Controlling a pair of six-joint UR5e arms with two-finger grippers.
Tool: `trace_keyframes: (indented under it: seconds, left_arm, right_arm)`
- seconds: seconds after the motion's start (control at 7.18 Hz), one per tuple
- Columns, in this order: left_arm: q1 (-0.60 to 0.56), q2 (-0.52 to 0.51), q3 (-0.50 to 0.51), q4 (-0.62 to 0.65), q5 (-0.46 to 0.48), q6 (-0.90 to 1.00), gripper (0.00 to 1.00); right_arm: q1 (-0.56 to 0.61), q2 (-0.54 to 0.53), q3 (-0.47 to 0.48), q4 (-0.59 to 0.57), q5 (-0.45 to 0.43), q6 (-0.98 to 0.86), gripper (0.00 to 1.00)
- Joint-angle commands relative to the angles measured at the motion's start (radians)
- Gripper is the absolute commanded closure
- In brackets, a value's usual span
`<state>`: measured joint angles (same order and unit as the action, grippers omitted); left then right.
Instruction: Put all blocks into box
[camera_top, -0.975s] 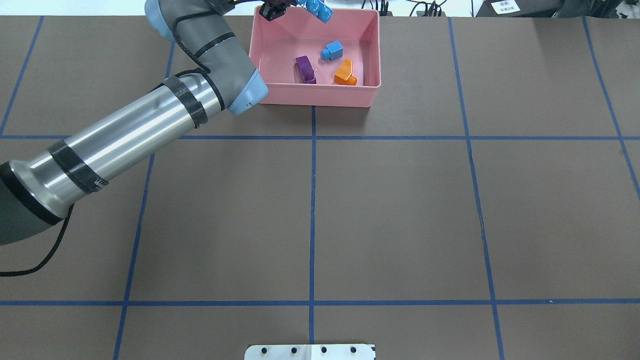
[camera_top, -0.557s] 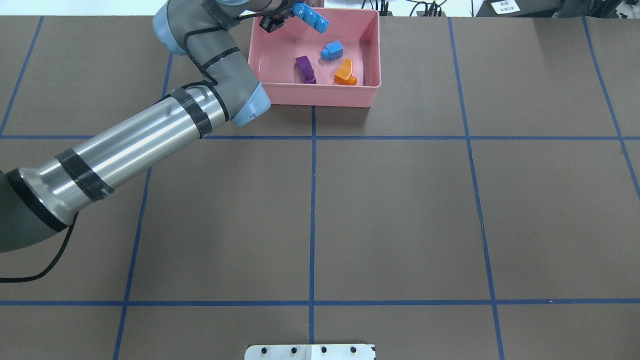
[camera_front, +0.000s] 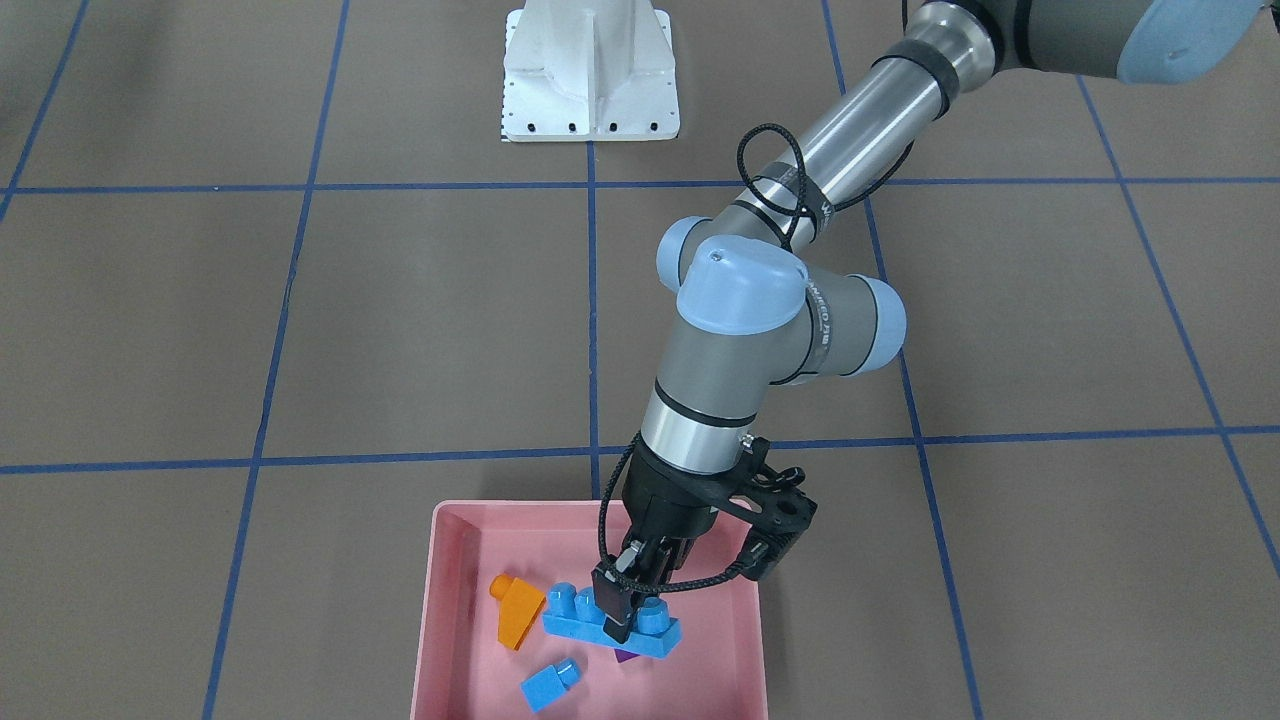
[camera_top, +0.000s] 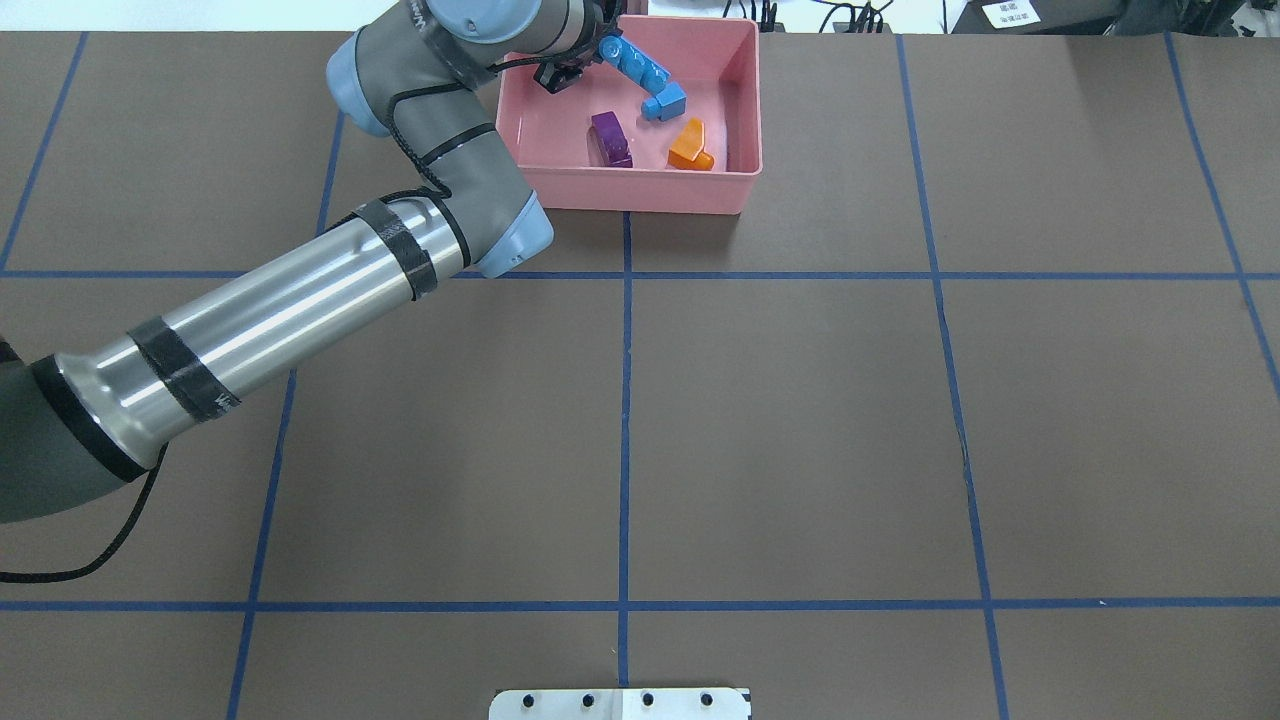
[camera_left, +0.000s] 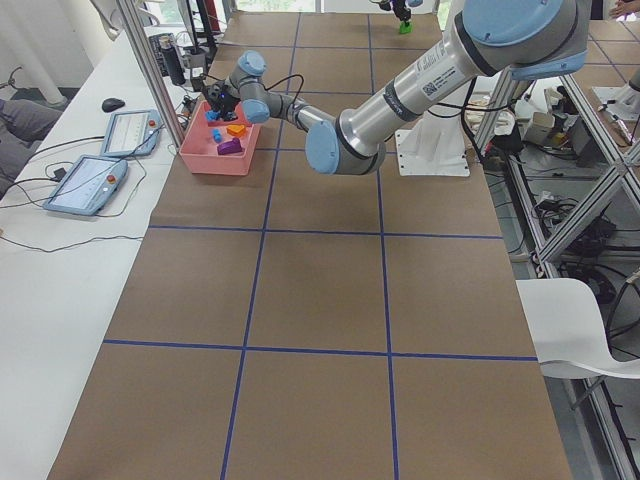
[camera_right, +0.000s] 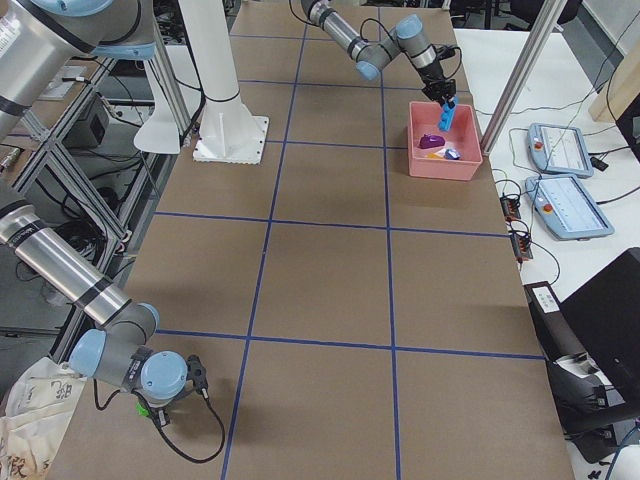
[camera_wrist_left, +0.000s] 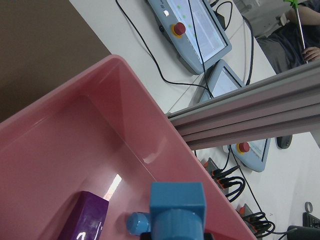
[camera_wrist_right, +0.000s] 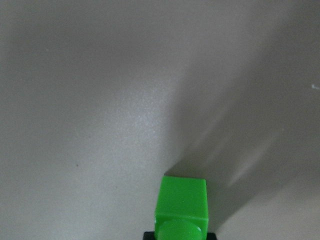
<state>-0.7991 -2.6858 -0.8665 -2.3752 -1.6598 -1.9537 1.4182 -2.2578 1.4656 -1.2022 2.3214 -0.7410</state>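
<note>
My left gripper (camera_front: 622, 598) is shut on the long four-stud light-blue block (camera_front: 575, 612) and holds it tilted above the pink box (camera_front: 428, 640). It also shows in the overhead view (camera_top: 633, 62) and the left wrist view (camera_wrist_left: 176, 205). In the box (camera_top: 640, 190) lie the small light-blue block (camera_top: 668, 102), the purple block (camera_top: 611, 138) and the orange sloped block (camera_top: 690, 146). My right gripper (camera_right: 150, 405) is far from the box, low over the table top, shut on the green block (camera_wrist_right: 181, 206).
The white robot base plate (camera_front: 590, 70) stands at the table's robot side. Tablets and cables (camera_left: 110, 150) lie on the white bench just beyond the box. Blue tape lines divide the brown table (camera_top: 800, 420).
My left gripper has carried the long light-blue block a little lower over the box, toward the small light-blue block. The blocks lying in the box have not moved.
</note>
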Motion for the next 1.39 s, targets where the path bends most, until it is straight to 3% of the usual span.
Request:
trace_keyframes:
  seconds: [0.0,0.42,0.7,0.84,1.25]
  left_arm:
    - [0.006,-0.002,0.000,0.001,0.000,0.001,0.52]
    - [0.006,0.000,0.000,0.001,0.000,-0.032,0.48]
    - [0.008,0.001,0.000,0.001,0.000,-0.042,0.44]
    - [0.012,0.003,0.000,0.002,0.000,-0.034,0.00]
    - [0.009,0.004,-0.005,0.010,0.006,-0.027,0.00]
  right_arm:
    - [0.002,0.009,0.012,0.004,-0.010,0.000,1.00]
    - [0.034,-0.011,0.085,-0.002,-0.036,-0.008,1.00]
    - [0.097,-0.046,0.233,-0.067,-0.033,-0.006,1.00]
    - [0.199,-0.051,0.301,-0.103,-0.036,-0.008,1.00]
    - [0.352,0.071,0.349,-0.105,-0.050,0.003,1.00]
